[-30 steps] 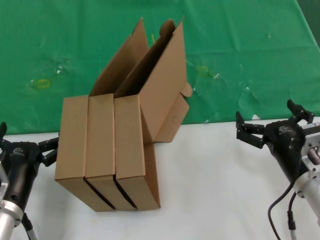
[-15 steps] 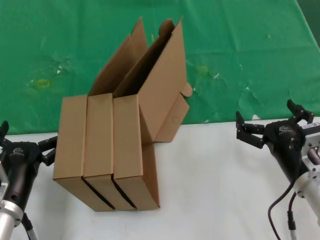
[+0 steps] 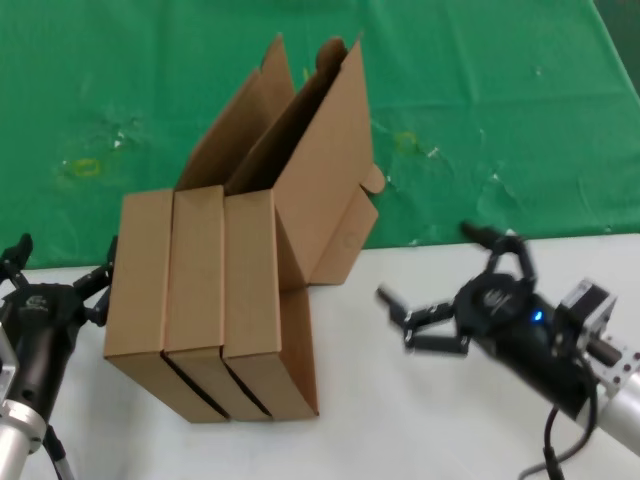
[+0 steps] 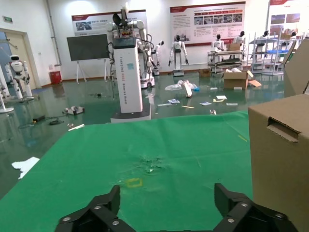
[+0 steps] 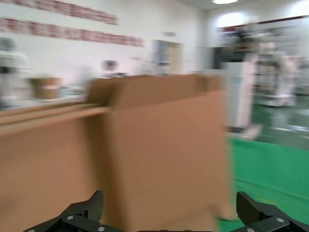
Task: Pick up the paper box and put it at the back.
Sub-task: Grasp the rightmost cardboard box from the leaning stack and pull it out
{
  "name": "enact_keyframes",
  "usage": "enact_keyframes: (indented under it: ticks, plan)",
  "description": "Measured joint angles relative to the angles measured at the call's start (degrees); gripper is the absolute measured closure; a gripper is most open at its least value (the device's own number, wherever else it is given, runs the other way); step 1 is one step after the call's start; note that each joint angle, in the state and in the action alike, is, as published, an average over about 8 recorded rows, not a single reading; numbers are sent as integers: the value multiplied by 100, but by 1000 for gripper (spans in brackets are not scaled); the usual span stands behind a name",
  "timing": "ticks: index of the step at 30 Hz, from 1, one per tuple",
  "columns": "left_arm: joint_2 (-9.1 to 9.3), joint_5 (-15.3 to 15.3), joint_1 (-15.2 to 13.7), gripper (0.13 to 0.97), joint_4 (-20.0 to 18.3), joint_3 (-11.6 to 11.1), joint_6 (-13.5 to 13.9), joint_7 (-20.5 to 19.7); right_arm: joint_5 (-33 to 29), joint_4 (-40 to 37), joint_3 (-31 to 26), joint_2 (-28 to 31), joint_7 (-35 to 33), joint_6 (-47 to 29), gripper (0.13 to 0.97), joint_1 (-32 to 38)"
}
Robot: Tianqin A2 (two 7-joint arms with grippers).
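Paper box (image 3: 249, 300) on edge, long axis front-to-back, lid seemingly rearward.

This is a robotics lab or exhibition hall rather than a home. The left wrist view looks past the green cloth (image 4: 159, 159) onto a wide, glossy green floor (image 4: 72, 104) with humanoid robots (image 4: 179, 50) standing in rows, a tall white column (image 4: 128, 72) bearing a robot torso, a dark screen on a stand (image 4: 87, 47) and printed posters (image 4: 206, 21) along white walls. Shelving racks (image 4: 270, 53) and cardboard cartons (image 4: 235, 79) stand on the far side.
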Motion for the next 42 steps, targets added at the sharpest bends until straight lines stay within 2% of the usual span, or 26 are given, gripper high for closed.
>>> enact_keyframes:
  ticks: [4, 10, 16, 21, 30, 34, 42]
  plan:
    - [0, 0, 0, 366, 0, 0, 0, 0, 472, -277, -365, 573, -284, -1036, 129, 177]
    - [0, 0, 0, 529, 0, 0, 0, 0, 594, -751, -857, 1127, -464, -2399, 129, 604]
    - [0, 0, 0, 656, 0, 0, 0, 0, 284, -1137, -1329, 1216, -530, -3204, 129, 1106]
    - [0, 0, 0, 778, 0, 0, 0, 0, -38, -1398, -1641, 985, -612, -3333, 129, 1490]
    - [0, 0, 0, 901, 0, 0, 0, 0, -382, -1737, -1915, 573, -711, -3313, 129, 1989]
    - [0, 0, 0, 901, 0, 0, 0, 0, -421, -1800, -1938, 470, -737, -3313, 129, 2065]
    - [0, 0, 0, 952, 0, 0, 0, 0, -416, -1807, -1897, 403, -738, -3309, 143, 2040]
